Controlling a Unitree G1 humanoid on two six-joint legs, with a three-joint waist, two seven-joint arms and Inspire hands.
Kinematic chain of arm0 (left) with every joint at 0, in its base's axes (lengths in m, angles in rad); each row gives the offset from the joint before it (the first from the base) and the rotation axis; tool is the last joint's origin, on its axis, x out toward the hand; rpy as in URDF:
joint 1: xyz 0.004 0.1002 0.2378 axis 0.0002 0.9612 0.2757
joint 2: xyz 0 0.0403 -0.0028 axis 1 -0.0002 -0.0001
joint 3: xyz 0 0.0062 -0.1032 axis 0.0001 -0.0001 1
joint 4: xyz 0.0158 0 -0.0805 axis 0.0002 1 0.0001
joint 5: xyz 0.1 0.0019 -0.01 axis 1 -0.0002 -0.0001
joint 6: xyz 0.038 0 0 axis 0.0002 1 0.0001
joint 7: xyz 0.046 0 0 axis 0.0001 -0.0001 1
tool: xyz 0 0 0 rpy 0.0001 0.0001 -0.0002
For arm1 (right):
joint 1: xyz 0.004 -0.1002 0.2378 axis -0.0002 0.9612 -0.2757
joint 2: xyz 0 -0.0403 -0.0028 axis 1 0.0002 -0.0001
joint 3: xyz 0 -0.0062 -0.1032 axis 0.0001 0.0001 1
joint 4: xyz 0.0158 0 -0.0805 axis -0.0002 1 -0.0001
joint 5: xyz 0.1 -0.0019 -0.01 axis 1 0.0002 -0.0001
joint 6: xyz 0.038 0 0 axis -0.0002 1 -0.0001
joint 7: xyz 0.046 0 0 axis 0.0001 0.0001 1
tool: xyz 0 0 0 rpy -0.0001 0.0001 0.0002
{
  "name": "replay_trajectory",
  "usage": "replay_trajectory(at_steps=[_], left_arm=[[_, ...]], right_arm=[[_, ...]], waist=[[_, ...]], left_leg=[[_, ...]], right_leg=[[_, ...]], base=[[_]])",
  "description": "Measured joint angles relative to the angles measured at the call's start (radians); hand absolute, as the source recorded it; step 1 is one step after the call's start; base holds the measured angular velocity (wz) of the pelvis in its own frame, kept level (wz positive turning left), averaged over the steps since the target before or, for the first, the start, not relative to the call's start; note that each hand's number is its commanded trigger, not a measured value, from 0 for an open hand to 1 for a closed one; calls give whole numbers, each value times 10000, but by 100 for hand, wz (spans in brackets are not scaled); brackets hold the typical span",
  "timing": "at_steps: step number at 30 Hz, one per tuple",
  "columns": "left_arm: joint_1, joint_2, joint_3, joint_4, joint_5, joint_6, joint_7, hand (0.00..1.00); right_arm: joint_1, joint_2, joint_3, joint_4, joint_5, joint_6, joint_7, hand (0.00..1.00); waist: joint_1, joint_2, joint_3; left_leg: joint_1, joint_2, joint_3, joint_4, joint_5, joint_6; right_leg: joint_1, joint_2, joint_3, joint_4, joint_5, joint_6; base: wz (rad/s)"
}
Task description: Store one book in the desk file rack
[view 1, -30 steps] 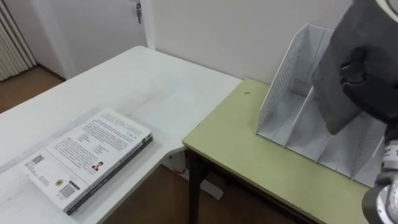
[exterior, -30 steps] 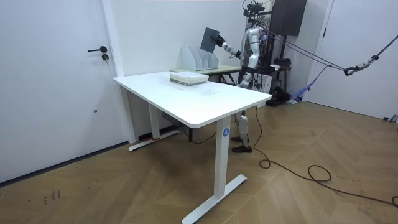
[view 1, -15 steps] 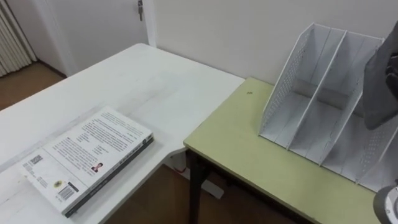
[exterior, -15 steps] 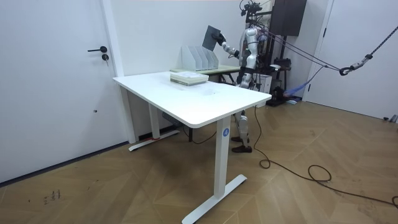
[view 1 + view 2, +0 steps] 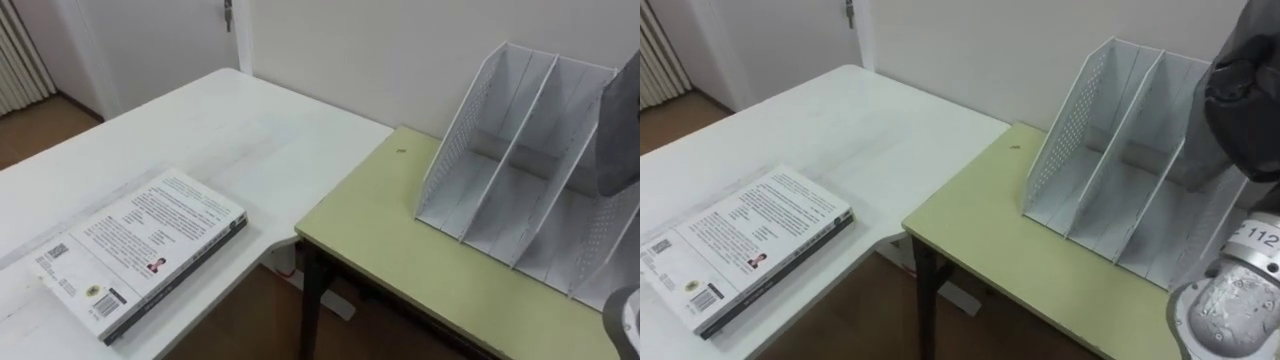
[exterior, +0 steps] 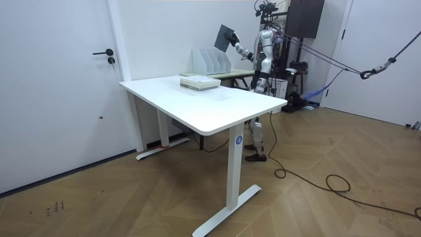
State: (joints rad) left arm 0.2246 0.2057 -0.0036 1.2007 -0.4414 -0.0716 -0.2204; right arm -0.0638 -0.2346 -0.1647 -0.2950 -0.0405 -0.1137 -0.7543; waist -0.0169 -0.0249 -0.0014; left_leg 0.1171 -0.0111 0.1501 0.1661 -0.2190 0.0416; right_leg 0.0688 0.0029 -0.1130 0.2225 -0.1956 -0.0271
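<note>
Gripping the grey book (image 5: 622,130) in my right robot hand (image 5: 1235,85) above the file rack (image 5: 455,140), I must next lower it upright into a slot.

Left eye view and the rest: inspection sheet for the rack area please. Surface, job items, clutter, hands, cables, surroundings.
surface: green table butts against the white desk on the robot's left.
job's things: desk file rack stands upright at the back of the green table, visible slots hold nothing; grey book is held raised at the rack's right end, not in a slot; printed book lies flat on the white desk.
clutter: small dark speck on the green table.
hands: right hand curled on the grey book.
cables: the robot's own, trailing over the wood floor.
surroundings: white walls, closed door.
</note>
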Motion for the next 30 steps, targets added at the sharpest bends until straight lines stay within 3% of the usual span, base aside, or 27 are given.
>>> replay_trajectory(at_steps=[25, 30], left_arm=[[7, -28, 131, -7, 158, 207, 396, 0], [-7, -80, 206, 24, 216, 220, 419, 0]], right_arm=[[0, 1, -272, 228, -2, 1, -398, 100], [-4, 1, -572, 914, 2, 3, -445, 100]], waist=[[-57, 141, -8], [-34, 181, -16]], left_leg=[[-24, -1, 0, -33, 0, 0], [-28, -8, -13, -30, 0, 0]], right_leg=[[-13, -1, -70, -22, 0, 0], [-16, -11, -76, -21, 0, 0]], base=[[0], [0]])
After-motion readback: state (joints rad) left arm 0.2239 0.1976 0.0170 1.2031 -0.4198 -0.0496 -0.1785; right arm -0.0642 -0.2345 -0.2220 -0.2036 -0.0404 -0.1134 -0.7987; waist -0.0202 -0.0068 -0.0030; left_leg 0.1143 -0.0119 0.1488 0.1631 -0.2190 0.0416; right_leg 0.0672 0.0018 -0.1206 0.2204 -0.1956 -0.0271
